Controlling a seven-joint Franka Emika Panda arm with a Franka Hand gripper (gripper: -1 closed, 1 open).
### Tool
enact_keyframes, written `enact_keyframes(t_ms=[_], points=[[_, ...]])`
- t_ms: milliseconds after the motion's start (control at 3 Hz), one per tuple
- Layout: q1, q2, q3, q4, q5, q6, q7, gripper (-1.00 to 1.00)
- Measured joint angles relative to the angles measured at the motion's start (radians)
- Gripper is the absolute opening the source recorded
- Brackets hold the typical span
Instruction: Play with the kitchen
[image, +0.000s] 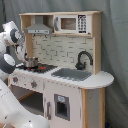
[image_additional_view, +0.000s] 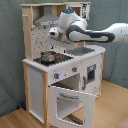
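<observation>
A tall white and light-wood toy kitchen (image: 65, 70) (image_additional_view: 55, 65) stands on a wooden floor (image_additional_view: 107, 107) before a grey curtain (image: 114, 45). In both exterior views a small metal pot (image: 31, 62) (image_additional_view: 48, 56) sits on the black-and-red hob (image: 37, 67) (image_additional_view: 52, 59) at one end of the counter, with the grey sink (image: 71, 74) (image_additional_view: 82, 50) at the other end and a black faucet (image: 83, 60) behind it. Above are a hood (image: 39, 29) and a microwave (image: 70, 23). In the second exterior view the oven door (image_additional_view: 72, 102) hangs open, tilted outward. The white robot arm (image_additional_view: 95, 34) reaches across the counter, its wrist above and behind the pot, hiding part of the backsplash and the faucet. The gripper (image_additional_view: 53, 33) points mostly downward; whether its fingers are wide or narrow cannot be told. In the first exterior view the arm (image: 10, 42) is cut off at the picture's left edge, and a blurred white shape fills the lower left corner.
</observation>
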Motion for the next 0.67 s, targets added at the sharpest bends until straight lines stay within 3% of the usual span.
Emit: enact_keyframes(t_ms=[667], points=[[-0.143, 0.000, 0.103, 0.080, 0.000, -0.065, -0.081, 1.00]])
